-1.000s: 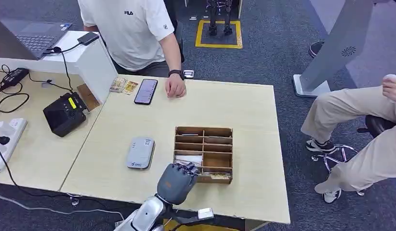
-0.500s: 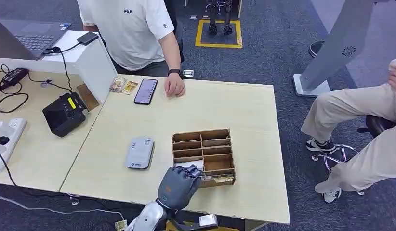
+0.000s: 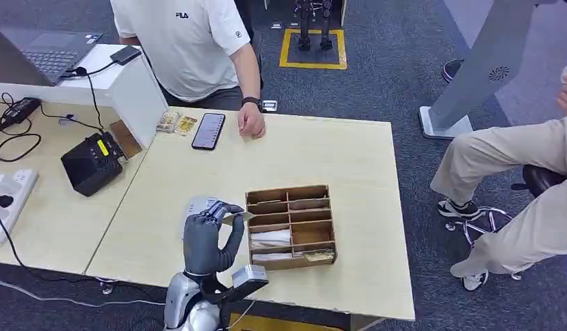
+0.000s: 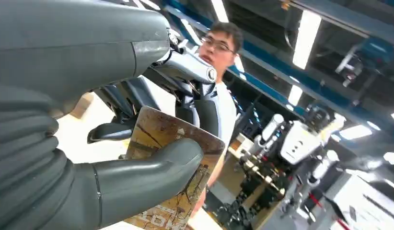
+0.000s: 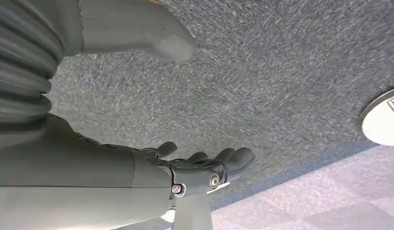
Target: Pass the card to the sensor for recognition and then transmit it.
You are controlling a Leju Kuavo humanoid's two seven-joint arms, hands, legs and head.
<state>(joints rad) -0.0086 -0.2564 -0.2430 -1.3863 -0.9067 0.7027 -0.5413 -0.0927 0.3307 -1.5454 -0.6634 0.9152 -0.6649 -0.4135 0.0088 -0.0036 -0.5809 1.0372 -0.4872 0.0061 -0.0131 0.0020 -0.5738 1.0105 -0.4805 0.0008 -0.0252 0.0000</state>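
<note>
card — pinched in left hand above sensor | right hand — fingers apart, holding nothing

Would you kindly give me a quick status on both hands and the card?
Left hand pinches the card, raised above the grey sensor. Right hand open, hanging over carpet. Wooden organizer beside the left hand; nothing between card and sensor.

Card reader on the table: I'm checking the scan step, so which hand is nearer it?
Left. The left hand holds the card right over the card reader; the right hand hangs above the carpet.
</note>
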